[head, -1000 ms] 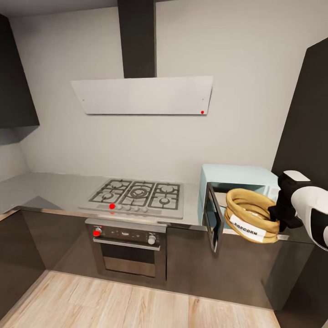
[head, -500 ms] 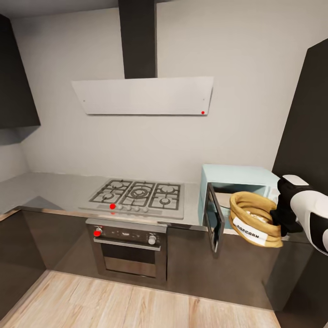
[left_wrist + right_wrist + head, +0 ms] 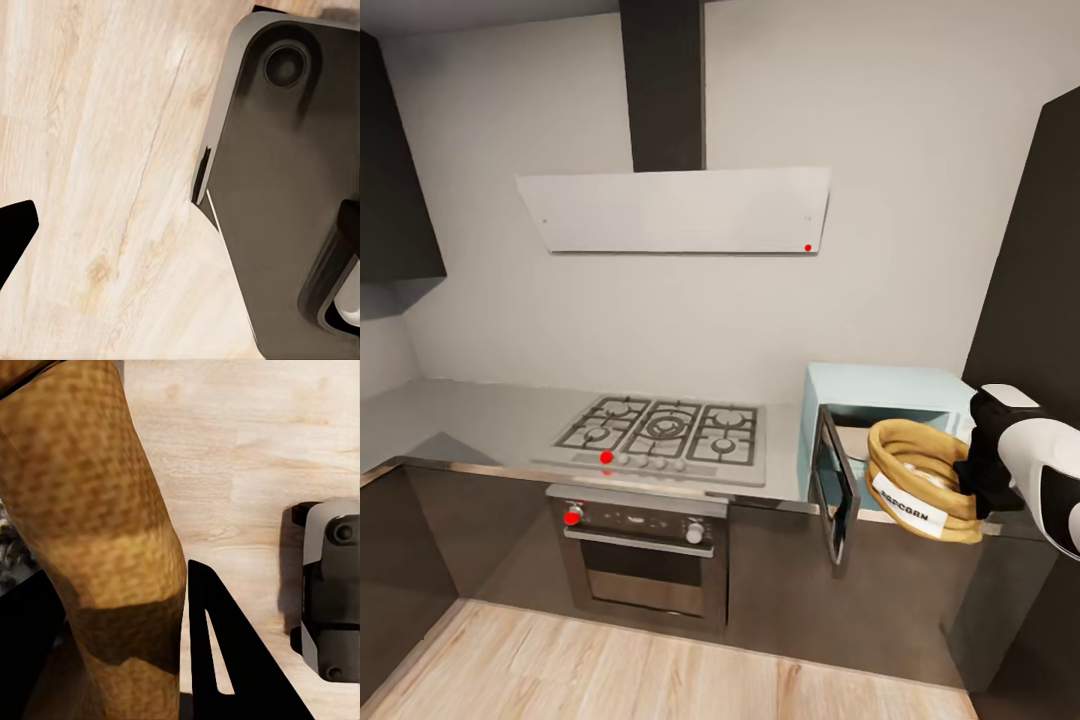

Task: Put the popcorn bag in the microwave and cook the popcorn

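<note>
Bag hangs tilted at the microwave's open front, at about 4 o'clock in the head view, clamped at its rolled rim by the right hand. Its label faces outward. Microwave door stands swung open beside the bag. Hob sits on the surface at 9 o'clock from the microwave. Whether the left hand's fingers are apart or together, I cannot tell.

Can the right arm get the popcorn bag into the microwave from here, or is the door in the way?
Probably yes. The right gripper holds the popcorn bag by its rim, right in front of the microwave. The door is swung open to the left side, so the cavity mouth looks free behind the bag.
</note>
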`<state>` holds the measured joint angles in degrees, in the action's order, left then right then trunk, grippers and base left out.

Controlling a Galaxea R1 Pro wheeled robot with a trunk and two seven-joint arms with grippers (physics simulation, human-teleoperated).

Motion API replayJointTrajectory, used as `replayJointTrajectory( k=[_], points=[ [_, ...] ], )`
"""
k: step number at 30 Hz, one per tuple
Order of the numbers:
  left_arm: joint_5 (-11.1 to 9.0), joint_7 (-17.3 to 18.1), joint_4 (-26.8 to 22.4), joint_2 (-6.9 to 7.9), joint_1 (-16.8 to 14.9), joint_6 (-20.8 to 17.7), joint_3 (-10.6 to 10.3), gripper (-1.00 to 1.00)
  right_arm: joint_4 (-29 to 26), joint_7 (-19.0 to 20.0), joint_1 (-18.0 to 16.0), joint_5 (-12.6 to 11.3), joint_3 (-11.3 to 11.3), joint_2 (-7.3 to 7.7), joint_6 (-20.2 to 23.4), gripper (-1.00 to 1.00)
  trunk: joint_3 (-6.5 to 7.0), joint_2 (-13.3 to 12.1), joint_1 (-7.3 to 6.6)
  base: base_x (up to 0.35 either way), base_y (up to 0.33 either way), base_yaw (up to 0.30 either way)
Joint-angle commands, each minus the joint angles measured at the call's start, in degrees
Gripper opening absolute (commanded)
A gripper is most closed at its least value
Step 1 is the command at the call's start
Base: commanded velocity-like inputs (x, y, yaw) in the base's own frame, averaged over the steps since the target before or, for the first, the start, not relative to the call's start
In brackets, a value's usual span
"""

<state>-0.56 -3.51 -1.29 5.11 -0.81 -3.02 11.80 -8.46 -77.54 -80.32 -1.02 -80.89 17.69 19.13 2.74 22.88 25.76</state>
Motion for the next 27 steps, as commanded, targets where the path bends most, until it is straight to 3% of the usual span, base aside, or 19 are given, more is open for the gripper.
replayJointTrajectory(
  k=[1, 7, 27],
  points=[
    [-0.1, -0.1, -0.1, -0.01, 0.0, -0.4, 0.2, 1.0, -0.1, -0.2, 0.0, -0.1, 0.0, 0.02, 0.6, -1.0, -0.02, 0.0, 0.02, 0.083, 0.001, -0.156],
    [-0.1, -0.1, -0.1, -0.01, 0.0, -0.2, 0.2, 1.0, -0.2, -0.2, 0.0, -0.1, 0.0, 0.1, 0.6, -1.0, -0.02, 0.0, 0.02, 0.19, 0.104, -0.184],
    [-0.1, -0.1, -0.2, -0.1, 0.0, 0.1, 0.3, 1.0, -0.3, 0.1, 0.0, -0.1, -0.2, 0.35, 0.6, -1.0, -0.02, 0.0, 0.02, 0.078, 0.029, -0.004]
  ],
)
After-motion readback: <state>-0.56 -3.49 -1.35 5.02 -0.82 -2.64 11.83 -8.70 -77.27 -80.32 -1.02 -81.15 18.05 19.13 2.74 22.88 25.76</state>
